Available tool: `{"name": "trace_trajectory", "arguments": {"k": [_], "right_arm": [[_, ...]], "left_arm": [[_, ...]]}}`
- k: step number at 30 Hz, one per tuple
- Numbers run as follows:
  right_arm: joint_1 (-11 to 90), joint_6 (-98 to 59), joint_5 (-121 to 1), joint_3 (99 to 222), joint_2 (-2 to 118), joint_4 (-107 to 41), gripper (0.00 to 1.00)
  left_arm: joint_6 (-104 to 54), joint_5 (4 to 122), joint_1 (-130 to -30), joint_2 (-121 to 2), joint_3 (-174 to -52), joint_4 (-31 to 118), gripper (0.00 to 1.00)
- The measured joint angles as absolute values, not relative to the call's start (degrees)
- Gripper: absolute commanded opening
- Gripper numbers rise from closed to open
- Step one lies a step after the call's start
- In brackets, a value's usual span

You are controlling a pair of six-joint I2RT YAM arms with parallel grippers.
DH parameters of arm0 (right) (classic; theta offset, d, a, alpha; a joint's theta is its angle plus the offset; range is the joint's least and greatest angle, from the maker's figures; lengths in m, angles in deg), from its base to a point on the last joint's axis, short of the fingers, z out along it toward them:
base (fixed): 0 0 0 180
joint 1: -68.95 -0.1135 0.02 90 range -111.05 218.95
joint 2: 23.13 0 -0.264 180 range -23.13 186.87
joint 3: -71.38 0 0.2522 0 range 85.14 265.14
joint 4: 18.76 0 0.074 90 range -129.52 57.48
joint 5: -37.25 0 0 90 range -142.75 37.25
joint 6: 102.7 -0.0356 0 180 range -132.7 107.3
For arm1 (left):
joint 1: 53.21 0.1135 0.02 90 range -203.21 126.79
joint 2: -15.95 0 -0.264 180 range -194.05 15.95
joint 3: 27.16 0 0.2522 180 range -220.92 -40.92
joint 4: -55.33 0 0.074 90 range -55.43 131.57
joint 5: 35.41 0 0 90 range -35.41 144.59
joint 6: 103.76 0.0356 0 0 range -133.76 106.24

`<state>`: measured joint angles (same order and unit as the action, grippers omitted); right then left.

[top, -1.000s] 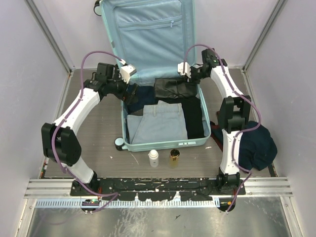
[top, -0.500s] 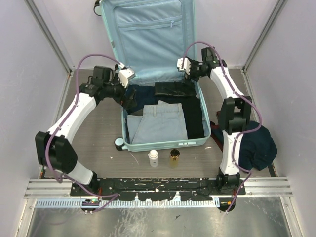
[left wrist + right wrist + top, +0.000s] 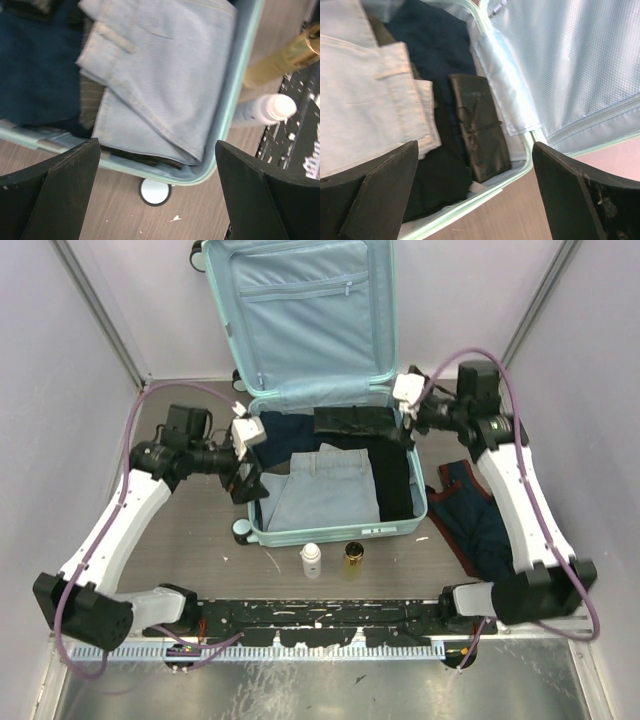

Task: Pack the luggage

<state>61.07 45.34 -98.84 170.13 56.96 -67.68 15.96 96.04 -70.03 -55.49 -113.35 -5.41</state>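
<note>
Left end effector (image 3: pixel 156 145), right end effector (image 3: pixel 475 146): both wide open, empty, over luggage (image 3: pixel 300 310) edges.

No readable text, label or number shows on the luggage (image 3: pixel 300 340) or elsewhere.

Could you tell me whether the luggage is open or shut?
Open: the luggage has its lid raised, folded clothes showing inside.

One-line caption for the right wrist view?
Right gripper fingers, open, frame the luggage: black tied pouch beside pale folded trousers.
</note>
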Motion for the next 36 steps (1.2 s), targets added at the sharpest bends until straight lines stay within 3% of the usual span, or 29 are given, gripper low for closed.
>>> {"name": "trace_trajectory", "arguments": {"k": [7, 17, 36], "right_arm": [[60.96, 36.73, -106.05, 153.0, 35.78, -69.06, 1.0], [60.15, 24.9, -112.04, 128.01, 12.81, -69.87, 1.0], [48.05, 45.69, -112.74, 115.14, 20.04, -72.29, 0.96]], "left_arm": [[18.32, 95.34, -80.83, -49.53, -107.4, -5.94, 0.98], [17.03, 92.45, -81.31, -49.44, -106.13, -3.58, 0.98], [17.14, 88.56, -81.33, -54.12, -107.86, -1.59, 0.99]]}}
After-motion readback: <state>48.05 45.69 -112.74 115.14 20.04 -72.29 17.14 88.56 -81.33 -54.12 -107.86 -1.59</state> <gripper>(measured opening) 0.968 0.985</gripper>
